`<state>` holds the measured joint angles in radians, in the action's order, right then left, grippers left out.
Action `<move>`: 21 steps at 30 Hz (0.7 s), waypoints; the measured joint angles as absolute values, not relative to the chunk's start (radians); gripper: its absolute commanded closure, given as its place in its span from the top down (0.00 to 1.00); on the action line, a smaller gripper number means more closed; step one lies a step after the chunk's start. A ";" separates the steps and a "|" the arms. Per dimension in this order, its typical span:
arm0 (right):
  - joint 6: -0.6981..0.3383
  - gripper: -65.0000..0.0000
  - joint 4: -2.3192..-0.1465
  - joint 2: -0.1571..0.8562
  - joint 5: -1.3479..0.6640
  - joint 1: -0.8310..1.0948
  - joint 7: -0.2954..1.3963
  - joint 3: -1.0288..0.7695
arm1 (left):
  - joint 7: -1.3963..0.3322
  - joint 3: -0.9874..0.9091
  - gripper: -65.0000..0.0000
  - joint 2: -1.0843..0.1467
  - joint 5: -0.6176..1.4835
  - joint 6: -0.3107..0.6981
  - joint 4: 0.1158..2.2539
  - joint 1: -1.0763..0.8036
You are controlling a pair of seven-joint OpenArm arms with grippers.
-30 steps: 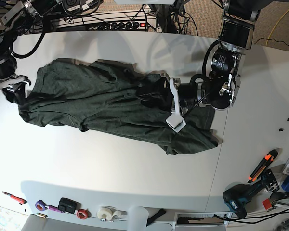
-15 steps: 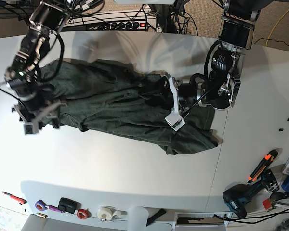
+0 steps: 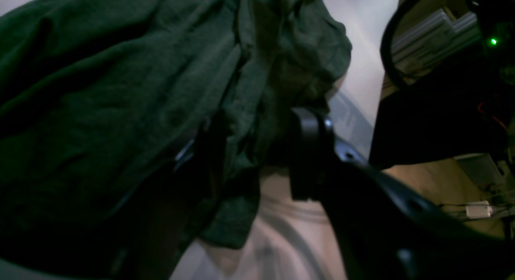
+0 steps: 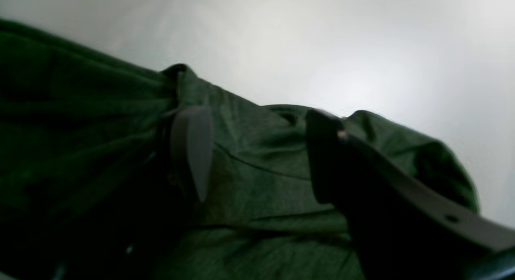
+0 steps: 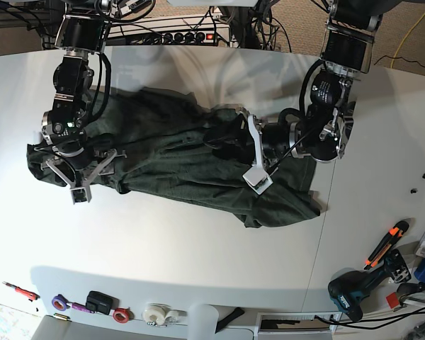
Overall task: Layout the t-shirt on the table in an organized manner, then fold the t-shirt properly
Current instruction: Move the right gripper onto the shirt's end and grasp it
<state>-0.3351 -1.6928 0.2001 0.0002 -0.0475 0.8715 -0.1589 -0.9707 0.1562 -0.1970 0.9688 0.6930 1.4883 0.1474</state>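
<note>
The right claw (image 5: 76, 168) hides part of the t-shirt (image 5: 177, 159) (left end).

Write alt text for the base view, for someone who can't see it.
A dark green t-shirt lies crumpled and stretched lengthwise across a white table. The left gripper hangs part open and empty over the fabric's middle, and the right gripper hangs open over the opposite end. Hand tools and tape rolls line the near edge.

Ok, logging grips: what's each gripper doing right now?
Left gripper: part open and empty, above the t-shirt.
Right gripper: open, over the t-shirt.
</note>
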 measured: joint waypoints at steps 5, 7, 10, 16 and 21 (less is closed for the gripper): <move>-0.331 0.55 -1.693 0.200 -0.017 -0.047 0.871 -0.157 | -0.971 0.156 0.41 -0.197 0.969 0.693 1.488 0.147; -0.333 0.55 -1.693 0.200 -0.074 -0.047 0.871 -0.157 | -0.970 0.156 0.41 -0.197 0.969 0.693 1.488 0.147; -0.347 0.55 -1.693 0.199 -0.108 -0.047 0.855 -0.155 | -0.970 0.156 0.41 -0.197 0.969 0.693 1.488 0.147; -0.347 0.55 -1.658 0.199 -0.112 -0.050 0.839 -0.155 | -0.970 0.156 0.41 -0.197 0.969 0.693 1.488 0.147; -0.346 0.55 -1.595 0.168 -0.102 -0.047 0.828 -0.155 | -0.966 0.156 0.41 -0.197 0.969 0.693 1.488 0.147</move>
<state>-0.3462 -1.5951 0.1684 -0.1017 -0.0471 0.8284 -0.1551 -0.9665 0.1562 -0.1967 0.9691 0.6930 1.4883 0.1474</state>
